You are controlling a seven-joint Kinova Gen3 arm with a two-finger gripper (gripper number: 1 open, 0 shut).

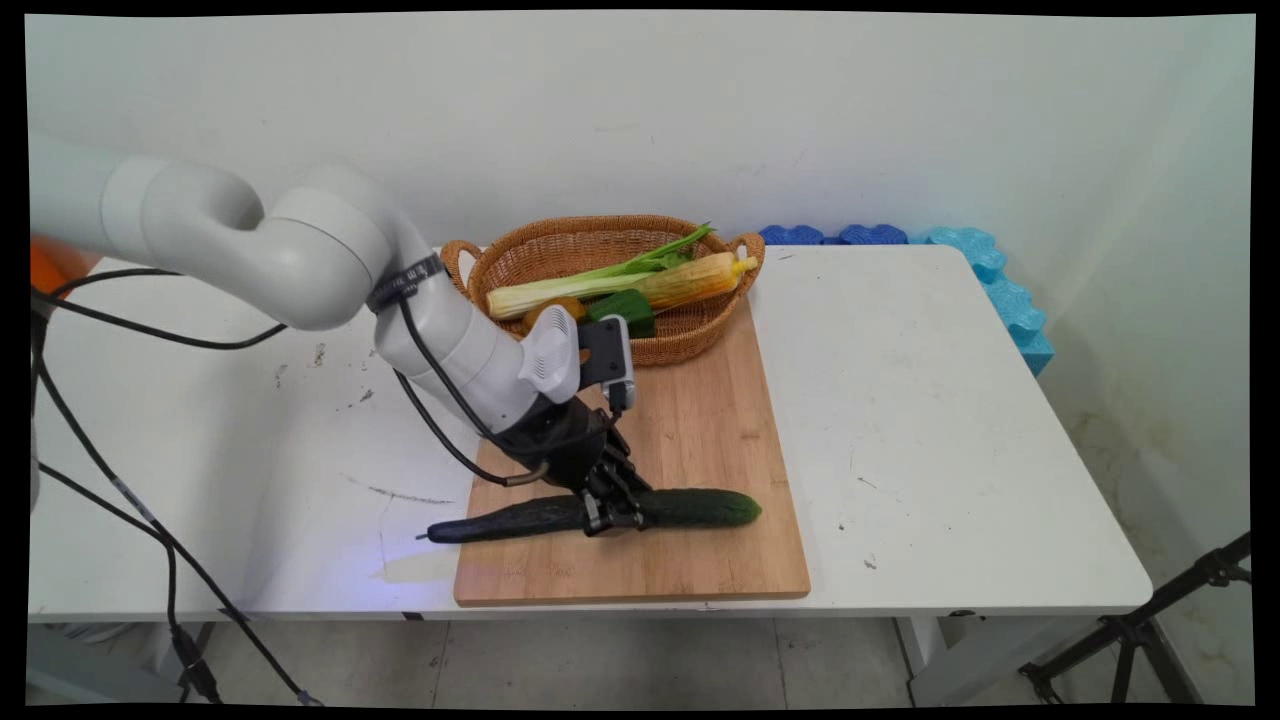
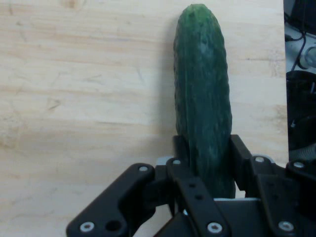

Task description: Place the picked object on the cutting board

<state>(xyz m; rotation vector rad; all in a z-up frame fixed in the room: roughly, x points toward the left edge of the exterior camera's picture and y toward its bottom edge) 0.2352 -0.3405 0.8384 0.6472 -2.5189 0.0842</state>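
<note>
on the near part of the wooden cutting board (image 1: 700, 440) a long dark green cucumber (image 1: 690, 507) lies flat, running left to right, its stem end poking past the board's left edge over the white table (image 1: 920, 420). the black gripper (image 1: 612, 510) is down on it about midway along its length, fingers (image 2: 240, 159) closed against its two sides, so the cucumber is clamped between them. in the hand view the cucumber stands up from between the fingers, its rounded tip reaching nearly to the board's edge, pale wood grain all round it. it looks to be resting on the board, though i can't tell for sure whether it is lifted a hair off it.

the white arm (image 1: 330, 260) reaches in from the left and slopes down to the board, black cables (image 1: 130, 330) drooping off it toward the floor.

at the far end of the board a wicker basket (image 1: 560, 250) with two handles sits partly on the wood. inside it lie a celery stalk (image 1: 590, 283) with its leaves pointing right, an ear of corn (image 1: 695, 280) in its husk just beside it, a green pepper (image 1: 625, 307) in front, and something yellowish half hidden by the wrist. blue foam blocks (image 1: 985, 275) line the table's far right edge against the wall. an orange thing shows at the far left behind the arm.
</note>
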